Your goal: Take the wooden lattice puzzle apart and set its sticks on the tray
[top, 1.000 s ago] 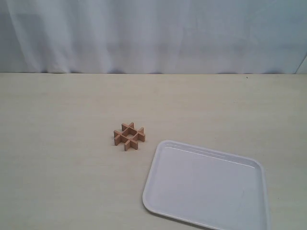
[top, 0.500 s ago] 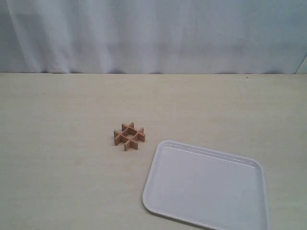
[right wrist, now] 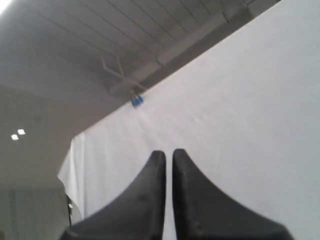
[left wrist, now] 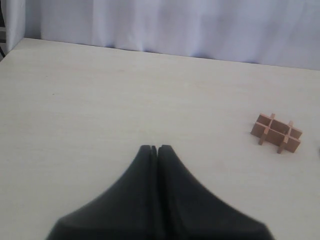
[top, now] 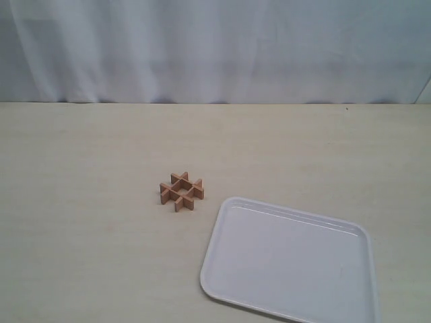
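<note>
The wooden lattice puzzle [top: 182,191] lies whole on the table, a small reddish-brown hash shape of interlocked sticks, just left of the tray's far corner. The white tray [top: 223,227] sits at the front right with nothing on it. Neither arm shows in the exterior view. My left gripper [left wrist: 154,148] is shut and empty above bare tabletop, and the puzzle [left wrist: 276,132] sits well off to one side of it. My right gripper [right wrist: 168,152] is shut, holds nothing, and points up at a white curtain and the ceiling.
A white curtain [top: 215,50] hangs along the table's far edge. The pale wooden tabletop [top: 87,222] spreads wide to the left of the puzzle. A blue clip [right wrist: 136,100] holds the curtain near the ceiling.
</note>
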Robot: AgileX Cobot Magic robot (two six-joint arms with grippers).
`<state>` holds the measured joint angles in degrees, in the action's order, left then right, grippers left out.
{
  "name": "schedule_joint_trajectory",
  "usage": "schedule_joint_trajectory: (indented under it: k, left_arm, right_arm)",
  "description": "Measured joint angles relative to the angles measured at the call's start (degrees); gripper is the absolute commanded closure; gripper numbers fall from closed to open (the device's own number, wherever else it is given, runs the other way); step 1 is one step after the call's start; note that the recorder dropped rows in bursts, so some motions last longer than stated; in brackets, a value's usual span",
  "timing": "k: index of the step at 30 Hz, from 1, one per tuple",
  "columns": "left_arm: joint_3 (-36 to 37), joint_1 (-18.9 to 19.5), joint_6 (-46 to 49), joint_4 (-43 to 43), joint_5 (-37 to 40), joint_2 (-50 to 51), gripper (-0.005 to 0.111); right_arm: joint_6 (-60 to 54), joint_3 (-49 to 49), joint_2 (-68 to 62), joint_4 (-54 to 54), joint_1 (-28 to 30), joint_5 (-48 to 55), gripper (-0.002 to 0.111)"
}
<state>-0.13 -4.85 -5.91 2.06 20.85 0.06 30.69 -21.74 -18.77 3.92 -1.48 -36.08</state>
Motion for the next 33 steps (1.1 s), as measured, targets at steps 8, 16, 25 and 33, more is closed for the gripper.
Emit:
schedule_joint_trajectory:
  k: [8, 16, 25, 33]
  left_arm:
    - [0.0, 0.0, 0.0, 0.0, 0.0, 0.0, 0.107]
    - [0.0, 0.0, 0.0, 0.0, 0.0, 0.0, 0.107]
    - [0.0, 0.0, 0.0, 0.0, 0.0, 0.0, 0.107]
    - [0.0, 0.0, 0.0, 0.0, 0.0, 0.0, 0.107]
  right_arm:
    - [-4.7, -24.5, -36.0, 21.4, 0.0, 30.7, 0.104]
    - [-16.9, -39.7, -61.4, 19.3, 0.0, 65.2, 0.104]
    - [-51.7, -44.9, -77.8, -18.0, -0.2, 80.3, 0.104]
    - [-54.0, -45.2, -78.4, -18.5, -6.5, 80.5, 0.104]
